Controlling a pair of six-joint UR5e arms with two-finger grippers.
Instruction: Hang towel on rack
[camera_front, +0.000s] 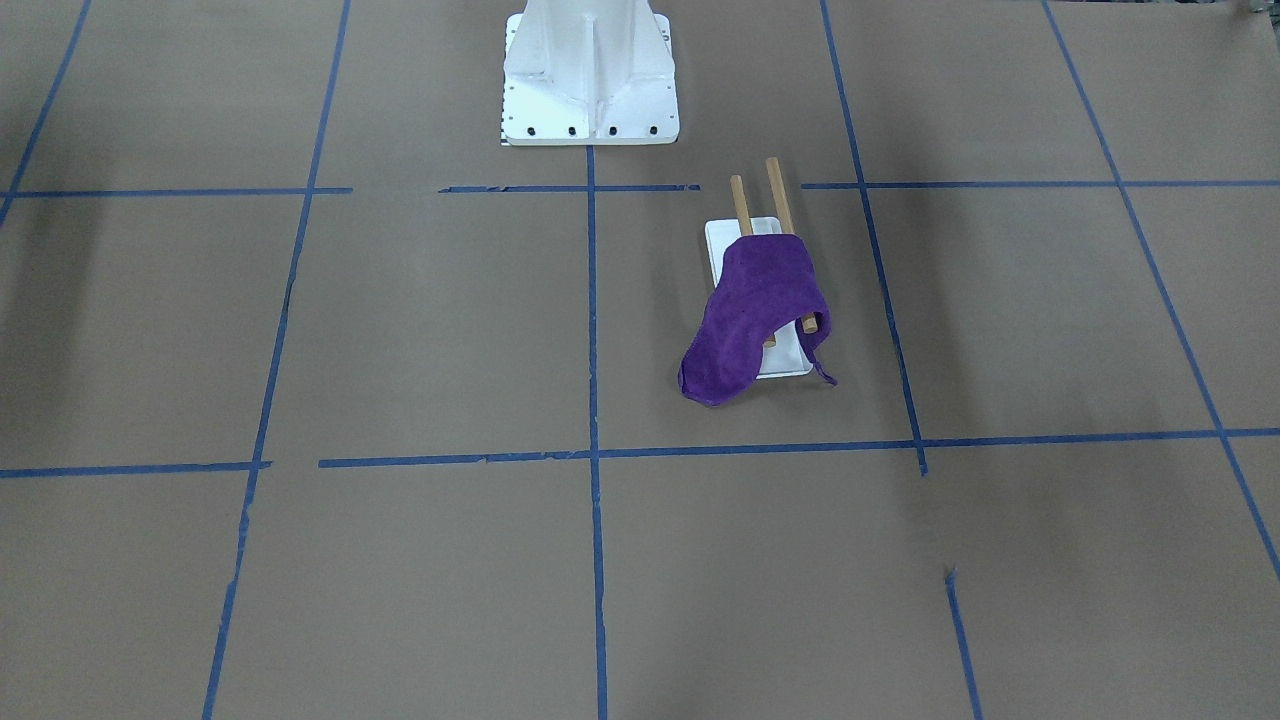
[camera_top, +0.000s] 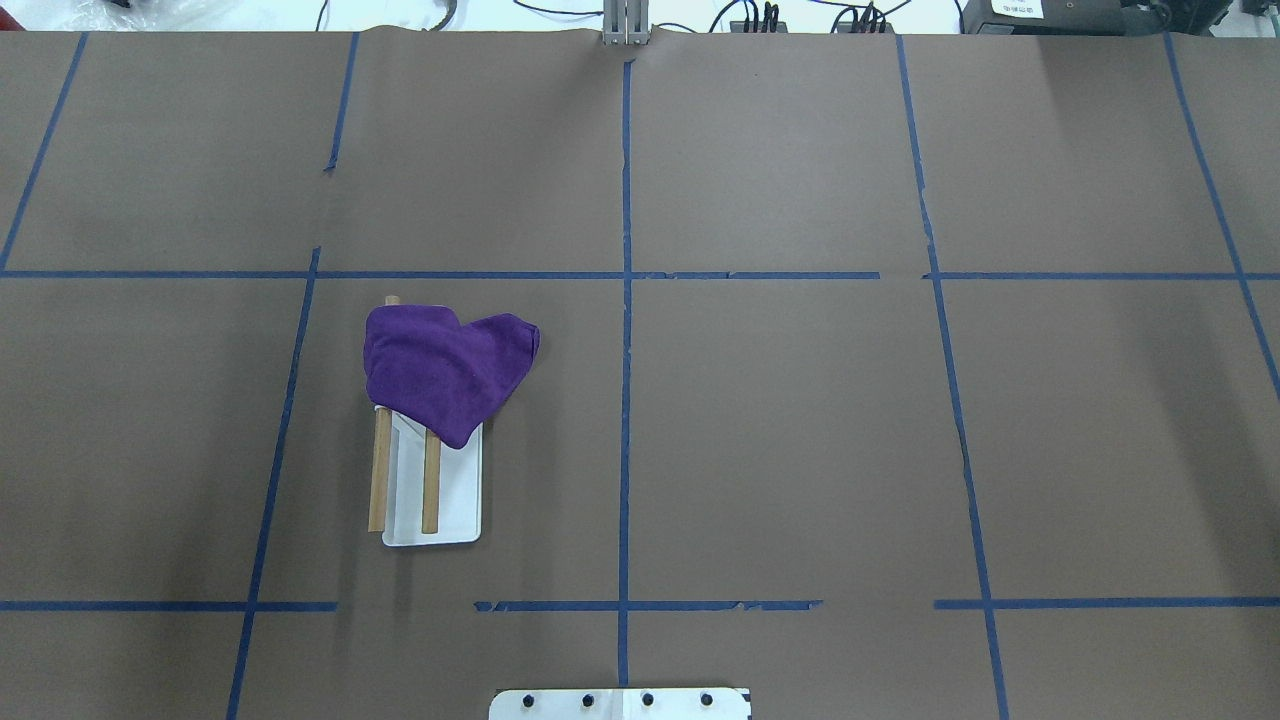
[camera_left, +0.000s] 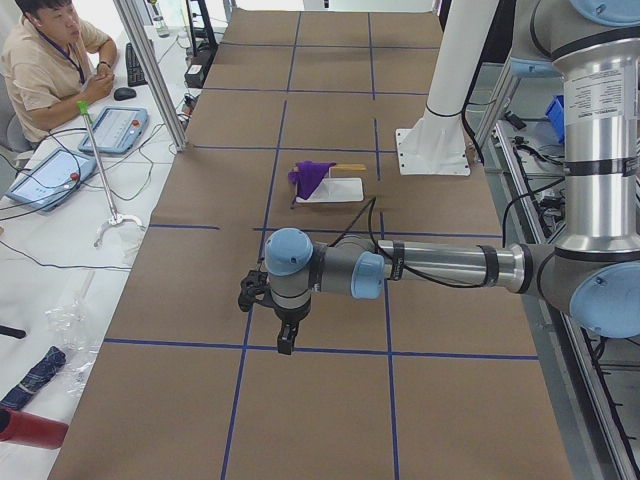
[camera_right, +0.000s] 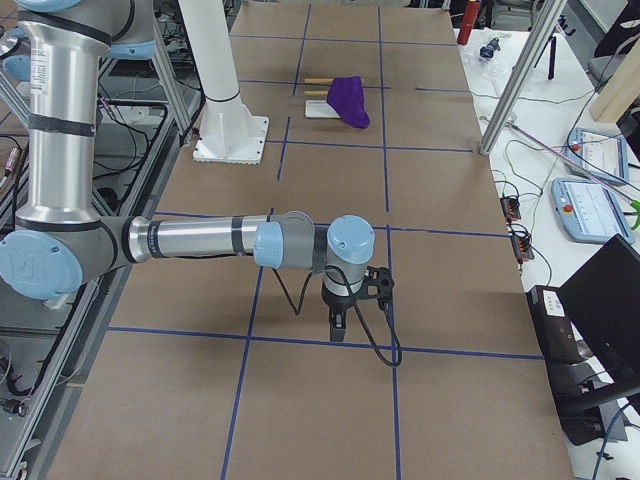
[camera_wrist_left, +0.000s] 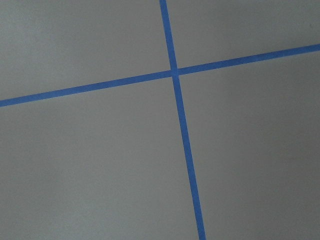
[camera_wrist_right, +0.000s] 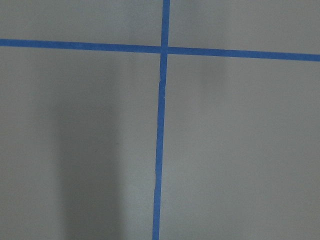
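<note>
The purple towel lies draped over the far end of the rack, across both wooden dowels, with one lobe sagging off the side toward the table. It also shows in the front view, where a thin strip dangles by the rack's white base. Towel and rack show small in the left side view and the right side view. My left gripper and my right gripper hang far from the rack over bare table; I cannot tell whether they are open or shut.
The white bolted pedestal stands at the robot's side of the table. Blue tape lines grid the brown table. An operator sits beside the table's far side, with tablets and cables on a white bench.
</note>
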